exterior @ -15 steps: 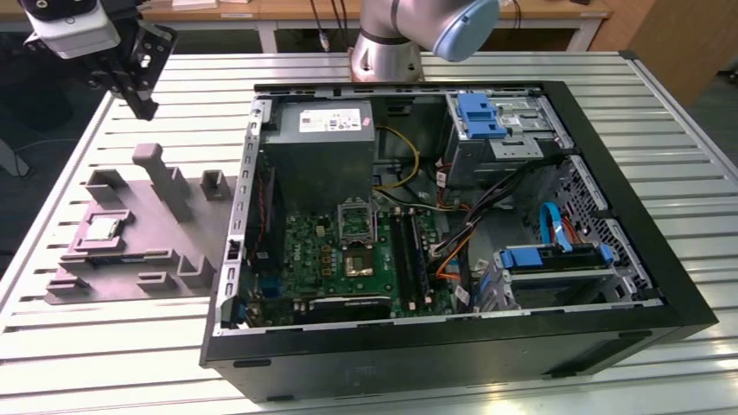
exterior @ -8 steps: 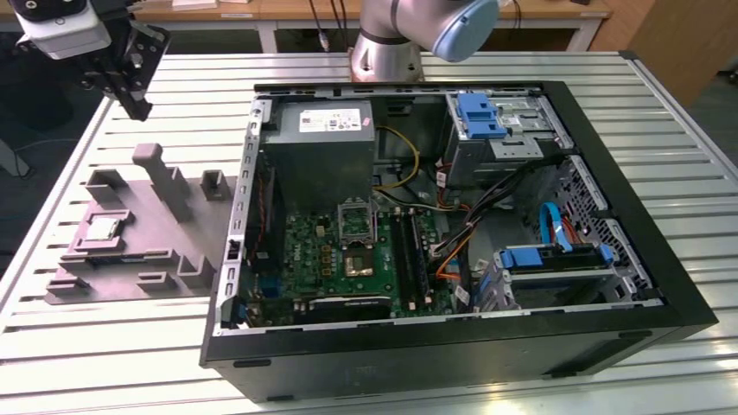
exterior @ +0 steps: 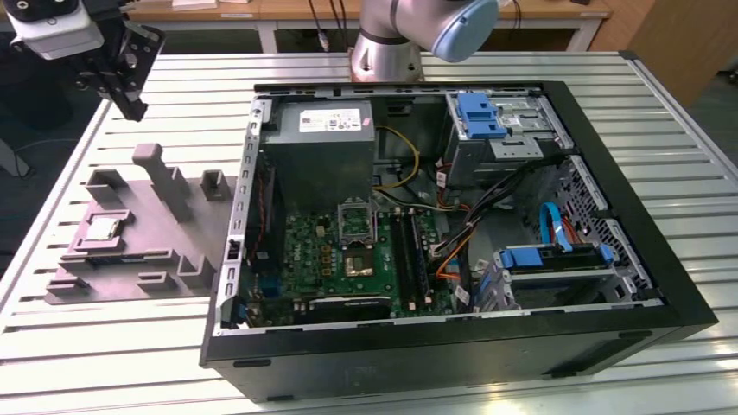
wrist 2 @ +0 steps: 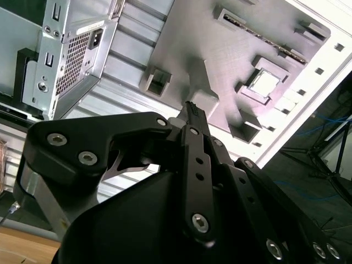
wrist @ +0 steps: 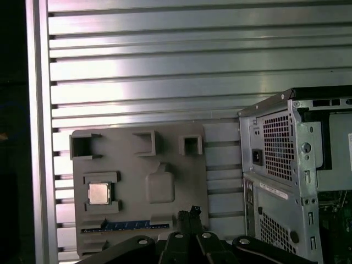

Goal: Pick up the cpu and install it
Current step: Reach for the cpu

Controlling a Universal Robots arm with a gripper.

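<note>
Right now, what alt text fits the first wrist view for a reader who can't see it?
The cpu sits untouched in a square pocket of a grey fixture lying on a slatted metal table. The gripper is in the foreground, apart from the cpu, and the vented rear of a case stands beside the fixture.

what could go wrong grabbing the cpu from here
1. The cpu lies flat in a walled pocket of the fixture; the gripper, high above with jaws shut, could clip those walls or the tall post.
2. It is thin, so a pinch may slip or tilt it.
3. The socket sits deep in the case among cables, leaving little room.
</note>
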